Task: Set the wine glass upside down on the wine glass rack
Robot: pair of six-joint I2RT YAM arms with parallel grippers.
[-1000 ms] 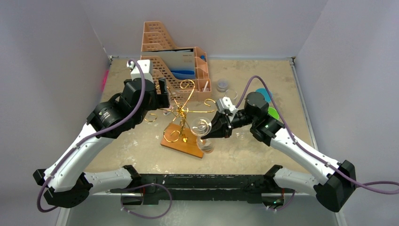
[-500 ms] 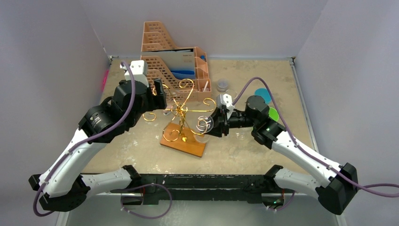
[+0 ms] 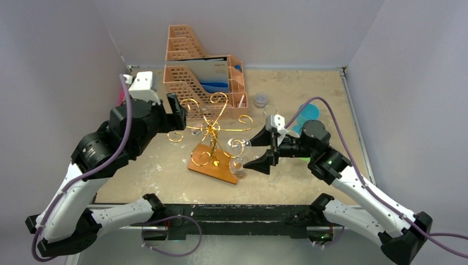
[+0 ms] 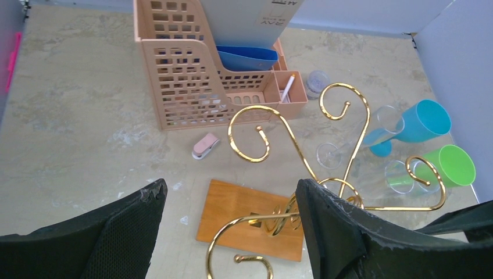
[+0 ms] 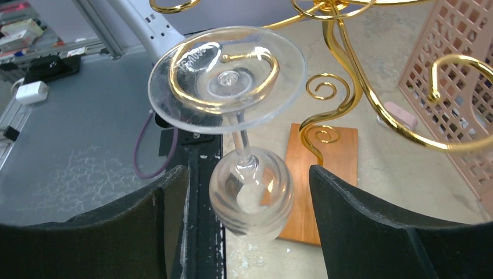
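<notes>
The clear wine glass hangs upside down, its foot caught on a front scroll arm of the wine glass rack, a gold wire stand on a brown wooden base. In the right wrist view the round foot rests over the gold curl and the bowl dangles below. My right gripper is open, with a gap on both sides of the bowl. It sits just right of the glass. My left gripper is open beside the rack's left arms, holding nothing.
A peach perforated organiser stands behind the rack. A small jar is to its right. A blue cup, a green cup and another clear glass lie at the right. A pink clip lies near the organiser.
My right gripper opened and drew back slightly to the right, leaving the wine glass hanging on the rack. The left arm pulled back to the left, away from the rack.
</notes>
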